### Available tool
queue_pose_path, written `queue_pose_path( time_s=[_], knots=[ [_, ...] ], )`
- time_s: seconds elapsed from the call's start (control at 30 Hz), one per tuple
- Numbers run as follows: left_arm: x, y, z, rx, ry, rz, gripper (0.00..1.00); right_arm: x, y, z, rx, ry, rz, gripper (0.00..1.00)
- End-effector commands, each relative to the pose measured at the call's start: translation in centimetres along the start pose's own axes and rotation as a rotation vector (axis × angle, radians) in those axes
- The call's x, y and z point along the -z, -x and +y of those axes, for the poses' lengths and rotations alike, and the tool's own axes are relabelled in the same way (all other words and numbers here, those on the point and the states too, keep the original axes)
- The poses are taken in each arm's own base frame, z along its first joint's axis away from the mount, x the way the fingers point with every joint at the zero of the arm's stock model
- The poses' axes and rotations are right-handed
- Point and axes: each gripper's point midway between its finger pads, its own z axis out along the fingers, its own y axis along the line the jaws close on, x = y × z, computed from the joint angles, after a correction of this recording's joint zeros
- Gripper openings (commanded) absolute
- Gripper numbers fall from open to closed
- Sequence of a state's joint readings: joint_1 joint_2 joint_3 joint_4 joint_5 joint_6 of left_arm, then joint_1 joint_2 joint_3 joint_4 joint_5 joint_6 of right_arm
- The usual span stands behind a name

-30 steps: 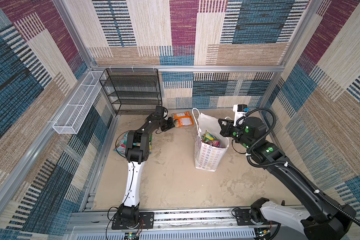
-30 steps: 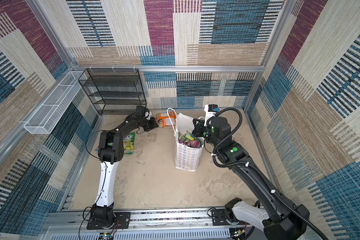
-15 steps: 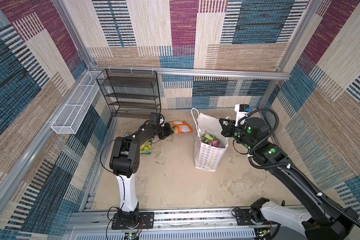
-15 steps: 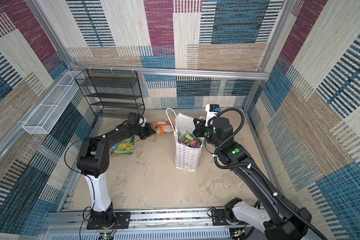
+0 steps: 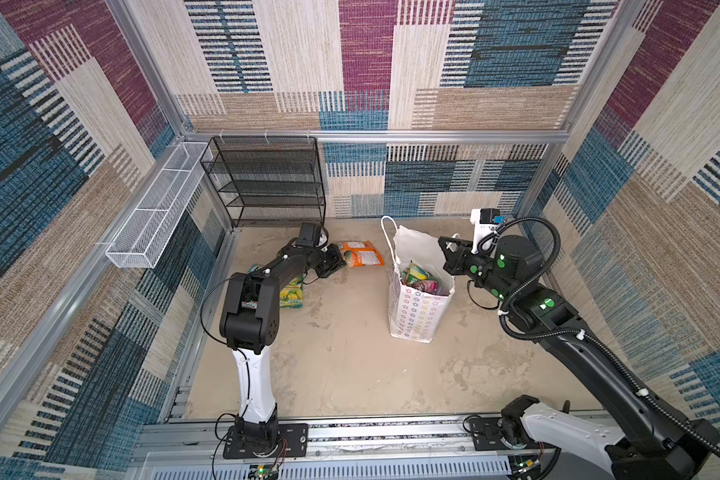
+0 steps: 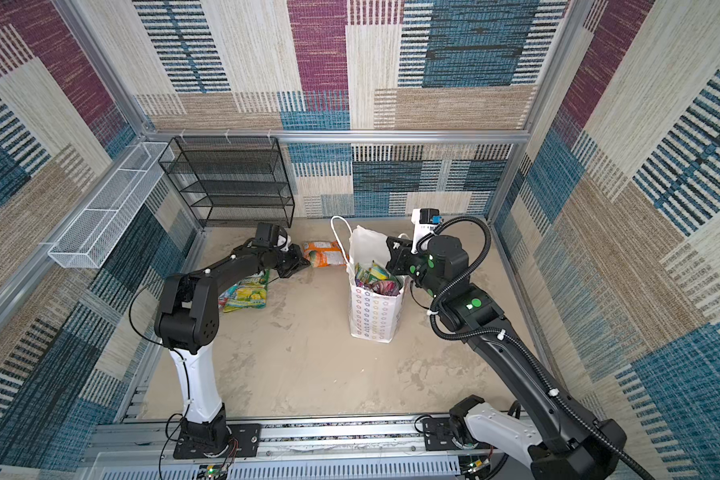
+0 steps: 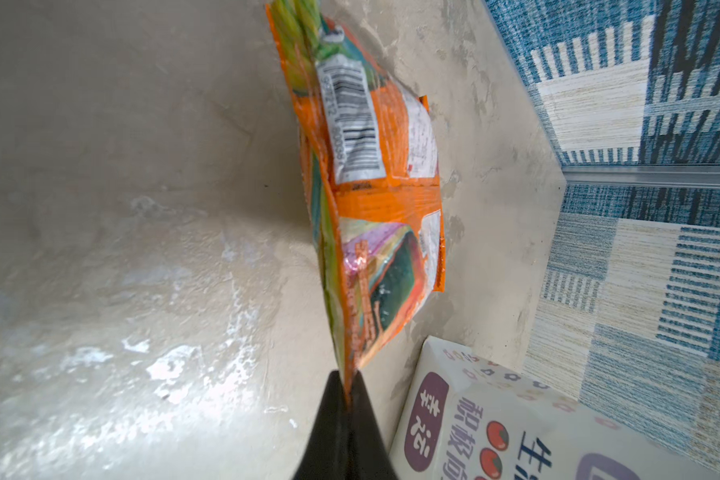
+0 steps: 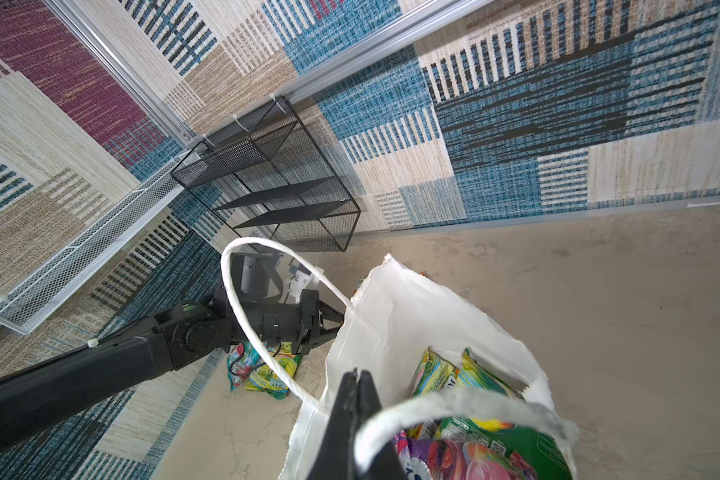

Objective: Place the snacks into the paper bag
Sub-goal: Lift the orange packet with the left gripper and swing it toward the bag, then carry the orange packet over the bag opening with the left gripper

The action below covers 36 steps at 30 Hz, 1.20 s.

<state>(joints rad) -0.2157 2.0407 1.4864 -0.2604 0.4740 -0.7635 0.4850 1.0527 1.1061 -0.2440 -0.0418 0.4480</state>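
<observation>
Orange foil is pinched in the left gripper [image 7: 347,384]: its fingers are clamped on a sealed corner of the orange packet [image 7: 375,199], which shows edge-on in the left wrist view, barcode side out, glossy, crinkled and bulging in the middle. From the shadow beside it, it seems tipped up off the floor [image 5: 350,365]. A corner grip probably lets the flat packet hang slim enough to slip through the mouth of the bag [image 5: 412,316], just beside it. That bag stands upright mid-floor with its mouth open and green and purple packets [image 5: 418,280] already inside. The right gripper [image 8: 356,374] has its fingers together at the near rim, by a cord handle [image 8: 454,401], likely steadying the bag; whether it pinches paper I cannot tell. One yellow-green packet [image 5: 291,291] lies flat under the left arm, well apart from the bag and yet to be fetched.
</observation>
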Motion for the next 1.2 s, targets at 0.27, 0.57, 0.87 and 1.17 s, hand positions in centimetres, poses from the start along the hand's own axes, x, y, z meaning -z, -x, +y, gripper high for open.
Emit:
queue_pose_path(
  time_s=[0.27,0.57,0.87,1.17],
  knots=[
    [4.9,-2.8,-3.6,-0.035,-0.075,-0.011,0.00,0.2,1.1,1.0,-0.002,0.038,-0.032,0.02],
    [12.7,-5.3,-6.3,-0.119,-0.082,-0.077,0.00,0.7,1.2,1.7,-0.007,0.072,-0.028,0.02],
    [22.1,-8.2,-9.4,-0.234,-0.097,-0.200,0.00,0.4,0.8,1.9,-0.015,0.090,-0.011,0.02],
    [32.0,-9.2,-14.8,-0.290,-0.219,-0.373,0.00,0.6,0.8,2.2,-0.018,0.102,-0.006,0.01]
  ],
)
